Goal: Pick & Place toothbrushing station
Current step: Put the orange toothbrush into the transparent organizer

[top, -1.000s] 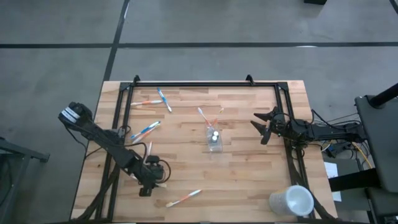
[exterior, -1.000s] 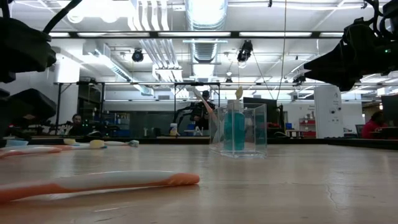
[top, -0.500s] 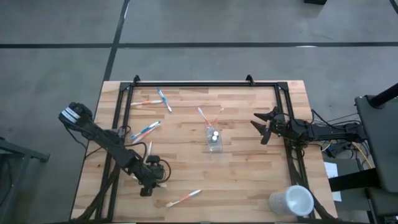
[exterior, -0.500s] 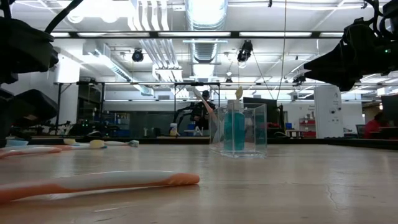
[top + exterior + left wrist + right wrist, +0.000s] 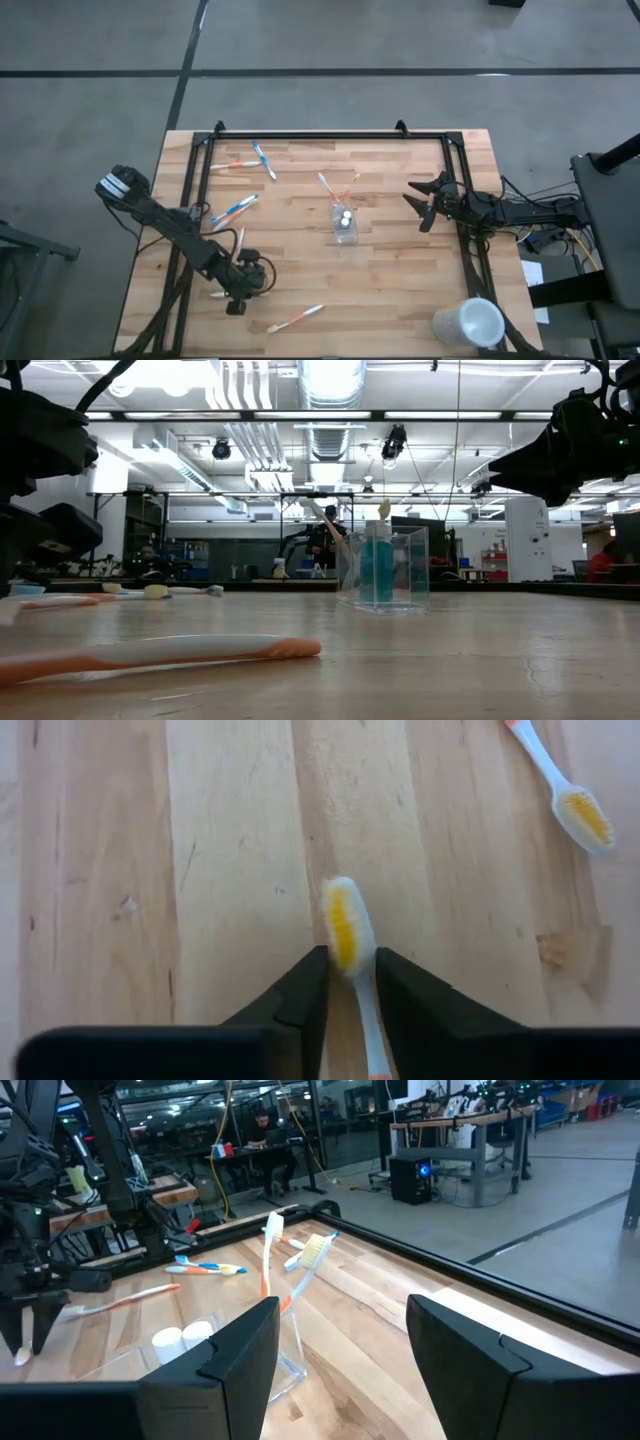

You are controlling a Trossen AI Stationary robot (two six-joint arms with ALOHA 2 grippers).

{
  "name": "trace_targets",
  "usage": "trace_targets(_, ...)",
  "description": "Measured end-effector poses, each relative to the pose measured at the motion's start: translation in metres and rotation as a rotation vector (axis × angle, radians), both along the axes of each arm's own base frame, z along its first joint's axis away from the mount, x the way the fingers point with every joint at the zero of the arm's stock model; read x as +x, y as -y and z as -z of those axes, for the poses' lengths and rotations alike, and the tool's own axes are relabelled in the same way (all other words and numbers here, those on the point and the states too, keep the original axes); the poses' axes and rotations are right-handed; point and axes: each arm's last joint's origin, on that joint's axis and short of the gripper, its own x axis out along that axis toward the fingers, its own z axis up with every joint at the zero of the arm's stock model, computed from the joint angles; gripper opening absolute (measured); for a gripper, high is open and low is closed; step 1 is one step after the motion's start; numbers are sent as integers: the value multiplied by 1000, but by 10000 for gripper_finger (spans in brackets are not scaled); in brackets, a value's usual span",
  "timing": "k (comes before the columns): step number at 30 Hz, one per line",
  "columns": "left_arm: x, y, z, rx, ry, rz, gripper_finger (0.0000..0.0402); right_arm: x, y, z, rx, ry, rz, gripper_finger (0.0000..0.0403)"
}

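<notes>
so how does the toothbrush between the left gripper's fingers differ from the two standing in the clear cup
The white-handled toothbrush with yellow bristles lies flat on the wooden table, between the left gripper's dark fingers. The two toothbrushes in the clear plastic cup stand propped at a slant, heads up, with no gripper on them; the right gripper waits open beside the cup. All three are thin, with pale handles.

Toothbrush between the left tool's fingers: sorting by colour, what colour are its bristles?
Yellow-orange bristles, clearest in the left wrist view.
</notes>
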Motion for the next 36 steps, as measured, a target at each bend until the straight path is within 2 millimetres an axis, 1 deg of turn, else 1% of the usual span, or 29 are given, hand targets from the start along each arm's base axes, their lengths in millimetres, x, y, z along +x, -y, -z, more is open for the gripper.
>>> trace_targets(5,2,-2,0,8,15,-21,42,0,0,0,0,0,0,215)
trace_targets(10,11,-9,-3,17,40,-56,9,0,0,0,0,0,0,215)
trace_targets(15,27,-18,-13,43,90,-65,5,0,0,0,0,0,0,215)
trace_targets(19,41,-33,-20,65,122,-100,4,0,0,0,0,0,0,215)
trace_targets(23,52,-53,-22,84,141,-159,4,0,0,0,0,1,0,215)
trace_targets(26,59,-72,-23,107,156,-225,4,0,0,0,0,0,1,215)
trace_targets(31,70,-113,-25,116,170,-397,3,0,0,0,0,1,0,215)
trace_targets(36,74,-154,-26,73,179,-620,7,0,0,0,0,0,0,215)
